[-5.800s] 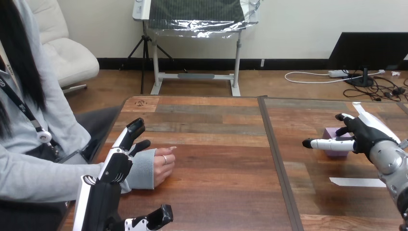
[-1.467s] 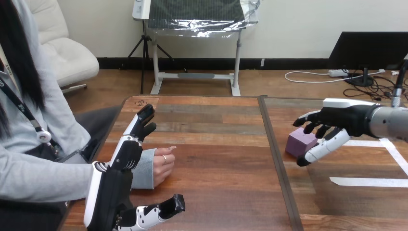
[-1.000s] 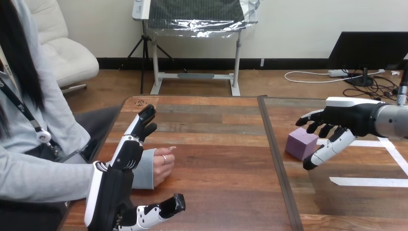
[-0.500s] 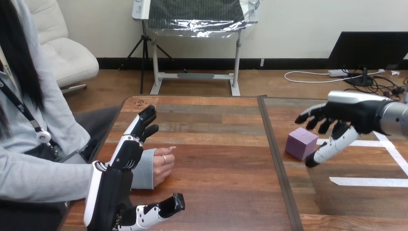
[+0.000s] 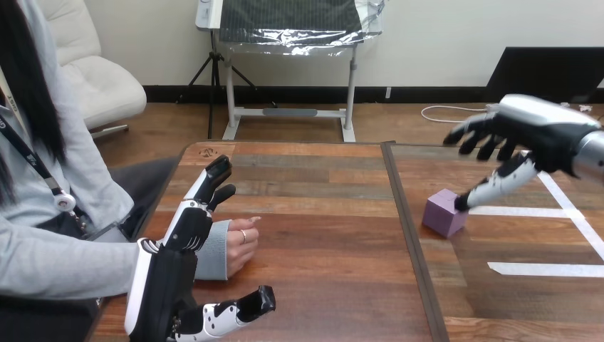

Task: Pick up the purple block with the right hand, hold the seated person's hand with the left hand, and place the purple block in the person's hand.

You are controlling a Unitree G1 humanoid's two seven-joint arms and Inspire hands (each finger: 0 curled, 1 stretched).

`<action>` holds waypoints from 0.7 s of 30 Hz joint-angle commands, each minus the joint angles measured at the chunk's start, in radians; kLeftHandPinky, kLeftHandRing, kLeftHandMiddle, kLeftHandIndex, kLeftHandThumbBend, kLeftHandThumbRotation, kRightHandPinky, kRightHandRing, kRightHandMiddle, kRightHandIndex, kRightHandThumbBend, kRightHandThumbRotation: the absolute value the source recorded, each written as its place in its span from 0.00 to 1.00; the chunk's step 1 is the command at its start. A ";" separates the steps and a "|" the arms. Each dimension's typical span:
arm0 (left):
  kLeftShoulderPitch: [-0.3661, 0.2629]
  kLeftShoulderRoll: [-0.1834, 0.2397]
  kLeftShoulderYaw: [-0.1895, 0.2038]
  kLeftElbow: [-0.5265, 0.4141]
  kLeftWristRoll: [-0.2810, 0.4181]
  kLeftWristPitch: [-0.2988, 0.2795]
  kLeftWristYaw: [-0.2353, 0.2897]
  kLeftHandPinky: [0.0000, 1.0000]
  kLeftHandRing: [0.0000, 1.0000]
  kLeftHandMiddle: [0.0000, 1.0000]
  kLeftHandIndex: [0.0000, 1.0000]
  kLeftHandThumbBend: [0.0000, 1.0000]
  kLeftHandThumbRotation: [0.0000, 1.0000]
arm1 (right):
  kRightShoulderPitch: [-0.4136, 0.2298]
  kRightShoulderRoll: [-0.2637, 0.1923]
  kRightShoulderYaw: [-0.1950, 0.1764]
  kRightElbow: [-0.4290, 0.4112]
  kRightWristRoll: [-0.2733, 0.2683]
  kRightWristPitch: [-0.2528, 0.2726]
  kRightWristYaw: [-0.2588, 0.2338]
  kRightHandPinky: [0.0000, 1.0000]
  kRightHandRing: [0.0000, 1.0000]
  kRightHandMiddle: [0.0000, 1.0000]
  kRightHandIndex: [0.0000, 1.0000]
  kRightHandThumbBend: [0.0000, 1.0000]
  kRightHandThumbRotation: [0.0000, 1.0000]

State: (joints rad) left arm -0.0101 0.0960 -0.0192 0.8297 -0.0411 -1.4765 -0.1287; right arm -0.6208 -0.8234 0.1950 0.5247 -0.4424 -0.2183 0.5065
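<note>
Purple block lies ungrasped on the bench, just below the right hand, which has risen, fingers spread wide; block already moved and released. Left hand stands open beside the person's hand.

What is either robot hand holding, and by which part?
Nothing. The right hand is open above the purple block; the left hand is open beside the person's hand.

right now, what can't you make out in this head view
- Head view: the person's hand, its wrist hidden behind the left hand; touching or apart, cannot tell.
- Head view: thumb tip of the right hand at the purple block's top corner; contact unclear.
- Head view: right arm, cut off by the right edge.
</note>
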 commanded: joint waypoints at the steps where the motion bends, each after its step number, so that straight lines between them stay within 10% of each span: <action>1: -0.059 0.002 -0.006 -0.011 -0.010 0.006 -0.006 0.87 0.93 0.94 0.90 1.00 0.54 | -0.077 0.042 -0.032 0.089 0.010 -0.017 -0.097 0.65 0.72 0.76 0.82 0.97 0.31; 21: -0.049 0.002 0.000 -0.024 0.000 0.004 -0.007 0.86 0.93 0.94 0.90 1.00 0.55 | -0.230 0.151 0.023 0.476 -0.032 -0.112 -0.321 0.54 0.65 0.76 0.84 0.99 0.43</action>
State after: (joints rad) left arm -0.0099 0.0973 -0.0192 0.8294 -0.0398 -1.4724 -0.1331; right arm -0.7295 -0.7263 0.2008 0.9100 -0.4609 -0.3176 0.2334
